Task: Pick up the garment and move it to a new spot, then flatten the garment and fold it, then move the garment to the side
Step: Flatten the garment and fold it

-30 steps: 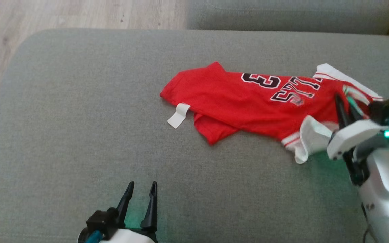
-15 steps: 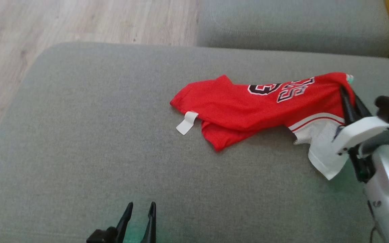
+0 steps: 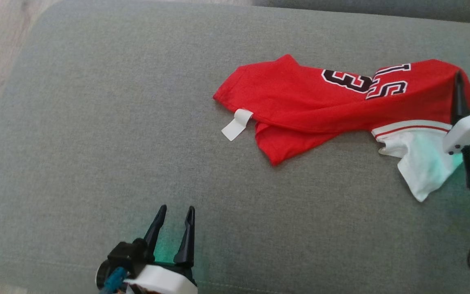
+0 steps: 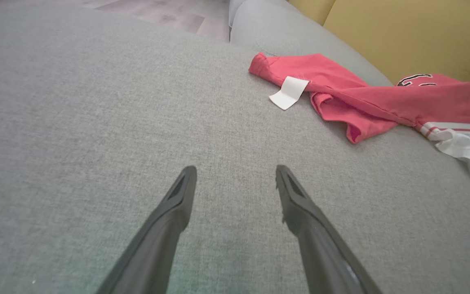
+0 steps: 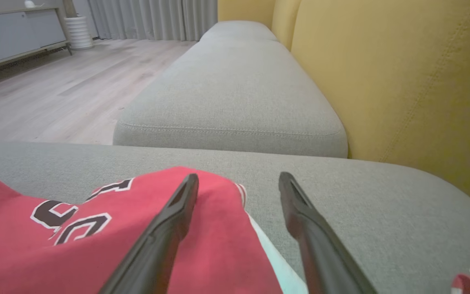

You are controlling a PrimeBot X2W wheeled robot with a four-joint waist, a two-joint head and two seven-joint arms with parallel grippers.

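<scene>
Garment (image 3: 308,106), a red jersey with black-and-white lettering, lies crumpled on the grey cushion (image 3: 96,122) in the upper right of the head view. Its long axis runs nearly level across the frame. The narrower red end points to frame left, with a white tag (image 3: 237,124) sticking out from under it onto the cushion. The end with the white trim points right, and a white flap hangs toward the lower right.

The right gripper (image 5: 238,177) is at that right end. In its wrist view the two dark fingers stand well apart, the left one over the red cloth and the right one over bare cushion, with nothing clamped between them. Beyond them lie a second grey cushion (image 5: 235,81), a yellow backrest (image 5: 402,81) and a wooden floor (image 5: 55,94).

The left gripper (image 3: 176,208) sits at the bottom centre-left of the head view, well apart from the jersey. Its fingers are spread and empty over bare cushion.
</scene>
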